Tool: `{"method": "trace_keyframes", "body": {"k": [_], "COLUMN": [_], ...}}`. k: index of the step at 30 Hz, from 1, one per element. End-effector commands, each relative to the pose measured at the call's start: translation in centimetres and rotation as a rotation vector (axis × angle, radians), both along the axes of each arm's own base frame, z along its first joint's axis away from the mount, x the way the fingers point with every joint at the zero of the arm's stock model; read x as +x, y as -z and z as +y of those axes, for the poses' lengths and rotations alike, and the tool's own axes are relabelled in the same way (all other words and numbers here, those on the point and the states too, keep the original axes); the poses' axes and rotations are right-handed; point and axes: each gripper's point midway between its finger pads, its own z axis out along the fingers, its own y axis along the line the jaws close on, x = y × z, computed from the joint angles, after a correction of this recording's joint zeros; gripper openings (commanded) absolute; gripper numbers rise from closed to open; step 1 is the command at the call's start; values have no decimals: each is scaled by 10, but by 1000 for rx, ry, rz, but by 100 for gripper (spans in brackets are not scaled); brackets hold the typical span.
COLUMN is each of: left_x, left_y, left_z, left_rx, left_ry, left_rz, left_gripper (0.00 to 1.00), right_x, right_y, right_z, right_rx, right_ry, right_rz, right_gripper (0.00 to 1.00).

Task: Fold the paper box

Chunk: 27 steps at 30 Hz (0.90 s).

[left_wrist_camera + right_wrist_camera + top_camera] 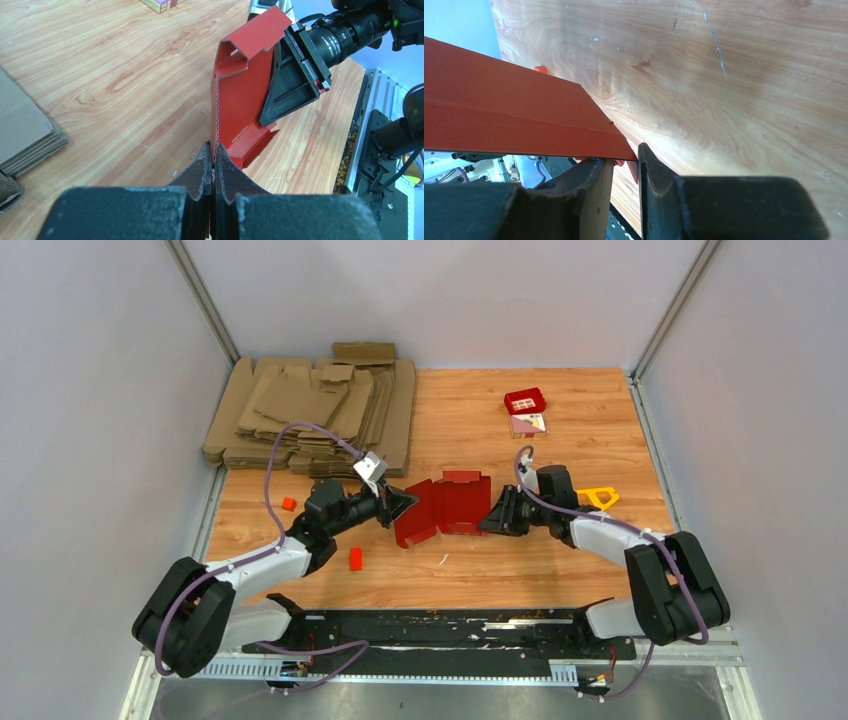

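On the table [470,430], centre: box [445,505], red card, partly folded, panels raised between the two grippers.
Left gripper [398,502]: at the box's left end.
Right gripper [495,517]: at the box's right end.
Top view only: cardboard stack [310,410] at far left; tile [525,400] at the back, just right of centre; orange block [355,558] near the left arm.
Left wrist view only: left gripper [213,150] pressed together on the thin edge of the box [240,95]; one finger of the right gripper lies flat against a panel, with a folded flap above it.
Right wrist view only: right gripper [624,161] has its fingers slightly apart, with a corner of the box [514,115] at the gap; clamped or not, cannot tell.
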Motion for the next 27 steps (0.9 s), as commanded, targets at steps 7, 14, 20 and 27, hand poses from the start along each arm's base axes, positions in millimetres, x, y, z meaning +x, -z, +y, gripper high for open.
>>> {"method": "trace_keyframes", "body": {"k": [7, 14, 20, 27], "left_x": [0, 0, -1, -2], "left_y": [-11, -12, -16, -19], "left_z": [-3, -4, -5, -6], "left_rx": [1, -11, -50, -71], "left_ry": [11, 20, 16, 16], "left_rz": [-57, -49, -43, -35], "left_gripper": [0, 0, 0, 0], "right_x": [1, 1, 5, 12], "right_y": [-18, -26, -22, -4], "right_z": [-6, -9, -9, -29], "right_rx": [-58, -62, -76, -199], "right_ry": [-46, -46, -46, 15], "right_rz": [-82, -136, -151, -185], "right_gripper": [31, 28, 41, 55]}}
